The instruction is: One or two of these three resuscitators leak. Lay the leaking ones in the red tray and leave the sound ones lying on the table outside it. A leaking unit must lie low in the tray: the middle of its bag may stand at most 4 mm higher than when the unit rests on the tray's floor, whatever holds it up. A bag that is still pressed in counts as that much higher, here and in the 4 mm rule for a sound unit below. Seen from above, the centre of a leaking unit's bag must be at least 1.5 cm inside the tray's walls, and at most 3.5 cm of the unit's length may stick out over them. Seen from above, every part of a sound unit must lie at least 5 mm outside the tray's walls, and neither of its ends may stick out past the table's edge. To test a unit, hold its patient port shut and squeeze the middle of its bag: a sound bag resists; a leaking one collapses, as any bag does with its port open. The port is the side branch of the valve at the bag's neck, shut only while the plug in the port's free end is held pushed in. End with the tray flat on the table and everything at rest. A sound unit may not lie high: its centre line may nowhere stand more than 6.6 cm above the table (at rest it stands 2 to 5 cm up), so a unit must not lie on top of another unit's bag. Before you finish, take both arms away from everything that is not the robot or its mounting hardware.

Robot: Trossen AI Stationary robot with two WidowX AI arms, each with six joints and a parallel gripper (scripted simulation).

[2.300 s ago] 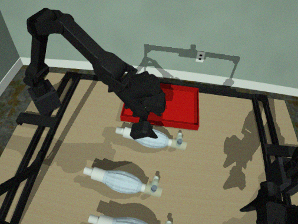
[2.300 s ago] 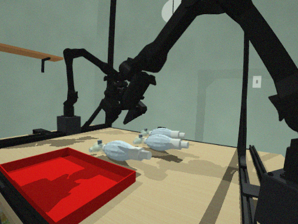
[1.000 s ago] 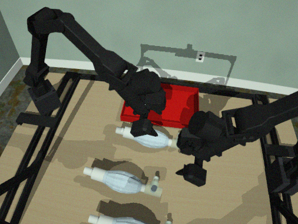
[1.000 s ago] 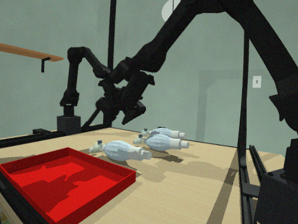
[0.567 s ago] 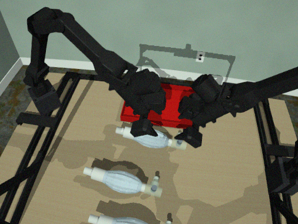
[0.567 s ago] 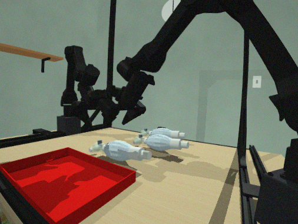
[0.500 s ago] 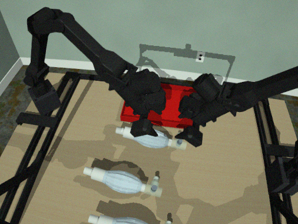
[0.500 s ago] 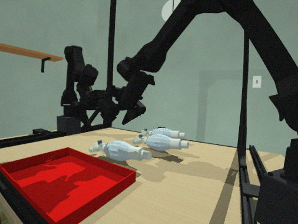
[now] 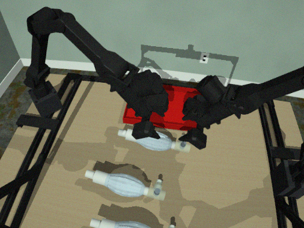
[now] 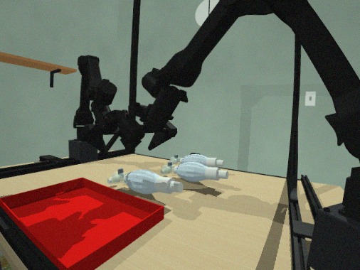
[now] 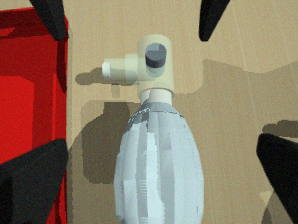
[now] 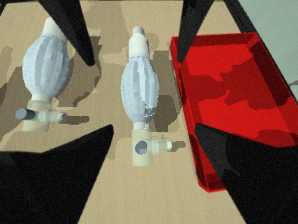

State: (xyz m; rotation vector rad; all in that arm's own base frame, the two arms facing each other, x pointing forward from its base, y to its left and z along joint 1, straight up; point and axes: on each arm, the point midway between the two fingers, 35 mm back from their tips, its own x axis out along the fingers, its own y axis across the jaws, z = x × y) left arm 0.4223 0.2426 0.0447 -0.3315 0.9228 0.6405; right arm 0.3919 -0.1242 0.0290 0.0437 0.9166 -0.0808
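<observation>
Three pale blue resuscitators lie on the wooden table. The first unit (image 9: 156,142) (image 10: 149,181) (image 11: 160,165) (image 12: 140,90) lies just outside the red tray (image 9: 174,124) (image 10: 107,245) (image 11: 25,90) (image 12: 225,95). Its cream valve (image 9: 183,146) (image 11: 156,60) (image 12: 142,150) has its side port (image 11: 117,70) pointing toward the tray. My left gripper (image 9: 146,132) (image 10: 163,138) (image 11: 163,145) is open and hangs above the bag's middle. My right gripper (image 9: 193,139) (image 12: 154,128) is open and hangs above the valve end. Neither touches the unit.
The second unit (image 9: 126,184) (image 10: 193,171) (image 12: 45,60) and the third unit (image 9: 120,224) (image 10: 199,160) lie parallel, further from the tray. Black frame rails (image 9: 39,144) (image 9: 270,135) run along both table sides. The tray holds nothing.
</observation>
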